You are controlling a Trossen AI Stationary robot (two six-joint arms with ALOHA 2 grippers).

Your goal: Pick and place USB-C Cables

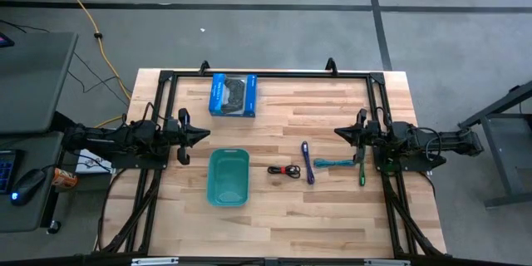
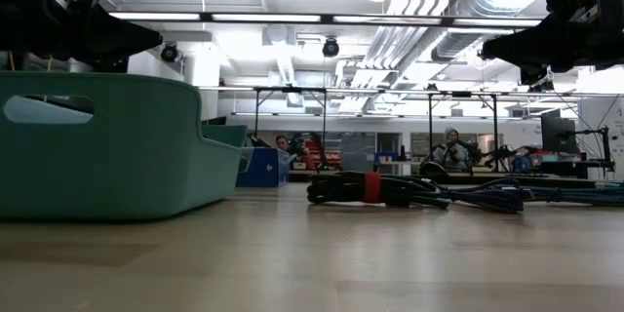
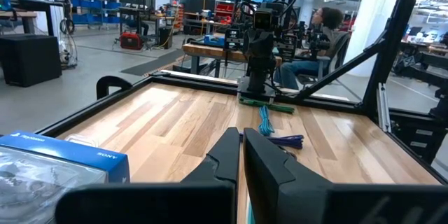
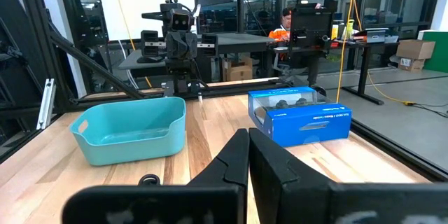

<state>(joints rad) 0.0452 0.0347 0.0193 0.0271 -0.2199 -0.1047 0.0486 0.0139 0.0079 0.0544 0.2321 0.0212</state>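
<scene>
The USB-C cables lie in a row on the wooden table, right of a teal bin (image 1: 229, 176): a black one with a red tie (image 1: 284, 170), a purple one (image 1: 307, 162), a blue-teal one (image 1: 334, 164) and a green one (image 1: 362, 170). In the low view the black bundle (image 2: 370, 188) rests flat on the tabletop. My left gripper (image 1: 206, 135) hangs shut above the table's left side, pointing level toward the middle. Facing it from the right side, my right gripper (image 1: 337, 131) is shut too, above the cables. Neither one holds anything.
A blue box picturing a controller (image 1: 233, 95) lies at the far left of the table. A black frame (image 1: 266, 73) runs along the table's far edge and sides. Bare wood (image 1: 283, 216) spreads along the near edge. People sit at desks in the room beyond.
</scene>
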